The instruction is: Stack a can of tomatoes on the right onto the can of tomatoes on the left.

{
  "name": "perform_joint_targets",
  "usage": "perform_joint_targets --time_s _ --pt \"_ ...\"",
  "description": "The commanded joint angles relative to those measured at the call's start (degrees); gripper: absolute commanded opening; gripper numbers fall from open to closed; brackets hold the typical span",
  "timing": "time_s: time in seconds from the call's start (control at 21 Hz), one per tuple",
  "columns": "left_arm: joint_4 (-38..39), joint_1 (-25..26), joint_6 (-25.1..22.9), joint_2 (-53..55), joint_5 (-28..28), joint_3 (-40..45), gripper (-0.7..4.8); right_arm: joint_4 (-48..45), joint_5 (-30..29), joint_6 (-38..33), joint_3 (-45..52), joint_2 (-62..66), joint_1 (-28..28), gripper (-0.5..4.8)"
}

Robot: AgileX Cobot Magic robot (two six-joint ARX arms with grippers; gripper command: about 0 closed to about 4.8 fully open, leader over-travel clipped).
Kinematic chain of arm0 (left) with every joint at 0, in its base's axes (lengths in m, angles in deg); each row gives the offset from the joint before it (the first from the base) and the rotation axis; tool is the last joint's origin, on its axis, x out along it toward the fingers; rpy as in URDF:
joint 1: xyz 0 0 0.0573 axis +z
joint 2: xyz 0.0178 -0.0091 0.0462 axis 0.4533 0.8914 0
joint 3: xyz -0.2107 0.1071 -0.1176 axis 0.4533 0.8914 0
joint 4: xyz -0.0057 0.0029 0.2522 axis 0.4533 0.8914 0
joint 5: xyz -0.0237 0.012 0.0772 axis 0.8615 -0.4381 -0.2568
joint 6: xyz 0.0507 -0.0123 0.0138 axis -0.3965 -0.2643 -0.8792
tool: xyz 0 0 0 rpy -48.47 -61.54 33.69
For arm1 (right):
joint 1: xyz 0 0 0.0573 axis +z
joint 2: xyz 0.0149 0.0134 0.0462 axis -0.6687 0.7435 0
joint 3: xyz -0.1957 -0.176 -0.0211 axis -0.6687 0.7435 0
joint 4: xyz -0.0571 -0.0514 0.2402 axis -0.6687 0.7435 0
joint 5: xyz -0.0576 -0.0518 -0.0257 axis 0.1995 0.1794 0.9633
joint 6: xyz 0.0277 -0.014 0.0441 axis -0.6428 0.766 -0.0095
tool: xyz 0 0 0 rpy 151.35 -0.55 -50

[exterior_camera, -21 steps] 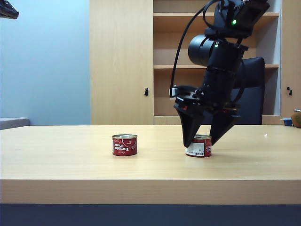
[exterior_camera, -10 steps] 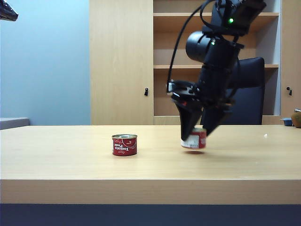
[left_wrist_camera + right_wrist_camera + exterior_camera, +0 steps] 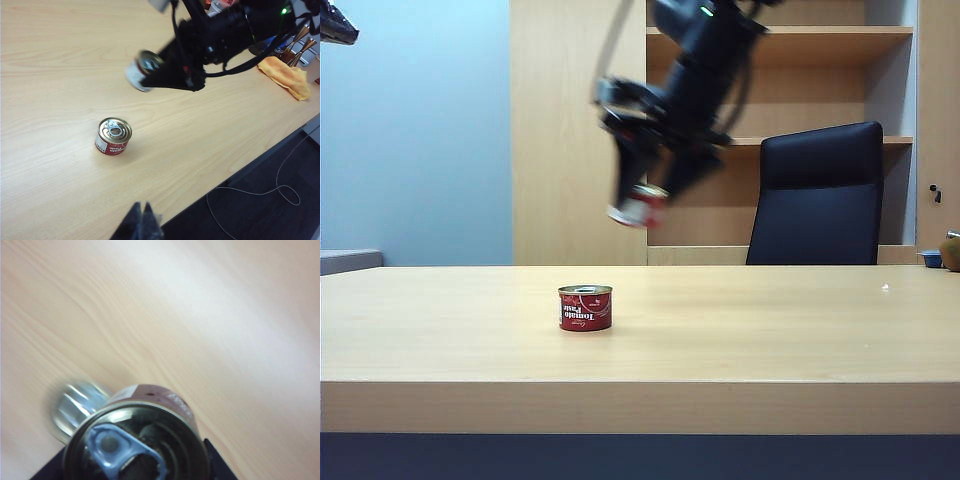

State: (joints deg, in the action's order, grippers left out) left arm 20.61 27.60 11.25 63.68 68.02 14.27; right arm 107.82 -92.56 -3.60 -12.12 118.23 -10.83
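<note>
Wooden cabinets and open shelves stand behind a pale tabletop [image 3: 800,330], with a black office chair [image 3: 817,195] at its far edge. A second ago the right gripper [image 3: 642,205] straddled the right-hand can down on the wood; half a second ago that can was barely clear of the surface. Now the blurred arm has swung up and toward the left of the exterior view, and its jaws are clamped on the carried can [image 3: 637,207], tilted, high in the air, above and a little right of the left can [image 3: 585,308]. The right wrist view shows the carried can's pull-tab lid close up, with a blurred silver lid on the wood just beside it. The left can has not moved; it stands upright, well apart from every tabletop edge, and its red label reads "Tomato Paste". The left gripper [image 3: 140,225] shows only as dark tips near the tabletop's front edge, holding nothing; it is closed. An orange cloth [image 3: 285,75] lies by a corner.
</note>
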Motion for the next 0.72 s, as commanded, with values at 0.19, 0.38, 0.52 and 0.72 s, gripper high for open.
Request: perform_joint_targets --time_s 0.19,0.38,0.52,0.72 --pt "-0.48 0.00 -0.39 -0.13 0.04 -0.26 -0.01 2.47 1.16 -0.04 -8.26 7.08 5.20 2.52" --pt "-0.09 0.00 -0.39 -0.17 0.09 -0.26 -0.01 4.42 2.32 -0.02 -9.60 9.77 6.47 2.52" --pt "0.35 0.00 -0.39 -0.50 0.07 -0.26 -0.01 6.43 2.34 -0.02 -9.57 10.67 6.49 2.52" --pt "0.33 0.00 -0.39 -0.50 0.04 -0.26 -0.01 7.78 3.08 -0.02 -9.57 11.06 6.38 3.07"
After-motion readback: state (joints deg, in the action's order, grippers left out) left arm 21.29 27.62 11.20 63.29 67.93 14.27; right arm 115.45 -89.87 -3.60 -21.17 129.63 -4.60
